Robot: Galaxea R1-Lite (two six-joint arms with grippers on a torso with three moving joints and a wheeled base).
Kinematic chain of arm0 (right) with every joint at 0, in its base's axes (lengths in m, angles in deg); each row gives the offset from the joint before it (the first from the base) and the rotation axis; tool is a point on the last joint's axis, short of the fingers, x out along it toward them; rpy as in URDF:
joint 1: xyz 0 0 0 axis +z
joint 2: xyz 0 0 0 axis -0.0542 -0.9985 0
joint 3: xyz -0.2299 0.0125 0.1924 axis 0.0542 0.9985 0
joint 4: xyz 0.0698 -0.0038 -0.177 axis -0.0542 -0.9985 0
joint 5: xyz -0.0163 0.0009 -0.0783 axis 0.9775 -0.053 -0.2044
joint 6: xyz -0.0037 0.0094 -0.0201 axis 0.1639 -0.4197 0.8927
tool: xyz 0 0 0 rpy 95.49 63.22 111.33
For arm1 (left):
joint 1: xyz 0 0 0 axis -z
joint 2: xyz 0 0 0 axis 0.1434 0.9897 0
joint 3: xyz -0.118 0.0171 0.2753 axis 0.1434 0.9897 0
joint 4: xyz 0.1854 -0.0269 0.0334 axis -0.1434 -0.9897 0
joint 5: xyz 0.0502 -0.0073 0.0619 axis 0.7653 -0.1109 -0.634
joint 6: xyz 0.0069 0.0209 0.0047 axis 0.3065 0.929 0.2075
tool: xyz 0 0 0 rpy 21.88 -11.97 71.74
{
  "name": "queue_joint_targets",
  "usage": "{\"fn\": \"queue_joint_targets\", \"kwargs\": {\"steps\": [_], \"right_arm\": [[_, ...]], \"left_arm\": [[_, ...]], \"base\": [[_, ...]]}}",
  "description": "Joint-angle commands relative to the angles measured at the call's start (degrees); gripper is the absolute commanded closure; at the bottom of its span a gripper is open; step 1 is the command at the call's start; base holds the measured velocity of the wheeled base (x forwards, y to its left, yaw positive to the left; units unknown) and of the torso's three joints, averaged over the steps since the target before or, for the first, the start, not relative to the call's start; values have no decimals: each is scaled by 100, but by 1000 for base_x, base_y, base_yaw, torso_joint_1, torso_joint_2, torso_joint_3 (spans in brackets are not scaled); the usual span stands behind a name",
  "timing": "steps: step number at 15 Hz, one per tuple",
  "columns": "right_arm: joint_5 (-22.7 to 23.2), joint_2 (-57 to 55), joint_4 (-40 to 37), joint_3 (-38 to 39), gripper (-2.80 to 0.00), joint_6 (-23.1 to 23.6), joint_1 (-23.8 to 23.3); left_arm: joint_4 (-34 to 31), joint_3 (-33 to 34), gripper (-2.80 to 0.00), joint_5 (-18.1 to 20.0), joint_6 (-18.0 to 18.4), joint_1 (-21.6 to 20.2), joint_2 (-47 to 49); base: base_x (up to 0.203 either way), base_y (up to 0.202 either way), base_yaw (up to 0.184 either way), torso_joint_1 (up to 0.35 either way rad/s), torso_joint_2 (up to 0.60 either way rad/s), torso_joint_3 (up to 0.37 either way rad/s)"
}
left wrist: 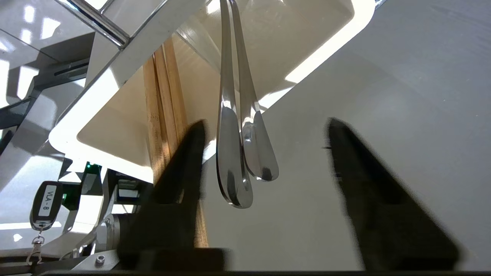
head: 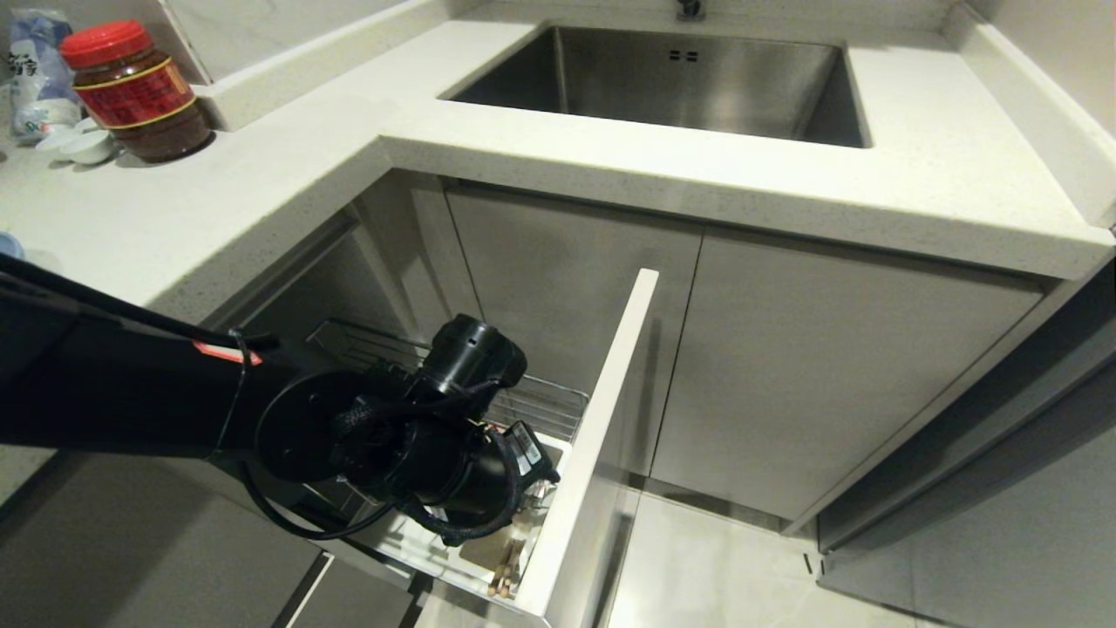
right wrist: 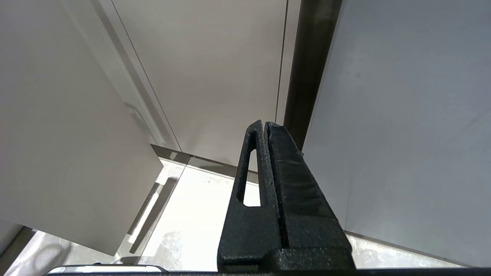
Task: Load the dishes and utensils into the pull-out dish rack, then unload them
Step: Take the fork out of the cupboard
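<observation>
Two metal handles (left wrist: pixel 245 145), heads hidden in the utensil bin (left wrist: pixel 291 57), sit between the left end effector's (left wrist: pixel 264 134) parted fingers.

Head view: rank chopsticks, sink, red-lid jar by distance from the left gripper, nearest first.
1. Chopsticks: in the white bin of the pull-out rack, right below the left gripper.
2. Sink: up on the counter, behind and to the right.
3. Red-lid jar: far left corner of the counter. It and the sink are nearly too close to call.
</observation>
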Motion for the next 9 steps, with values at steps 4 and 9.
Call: {"fn": "queue_joint_targets", "kwargs": {"steps": [4, 9], "right_arm": [[1, 4, 8, 149, 0, -2, 1], [1, 4, 5, 149, 0, -2, 1]], "left_arm": [[-5, 7, 0, -20, -27, 26, -29], [-22, -79, 0, -58, 82, 18, -209]], "base": [[0, 0, 0, 0, 0, 0], [0, 0, 0, 0, 0, 0]]}}
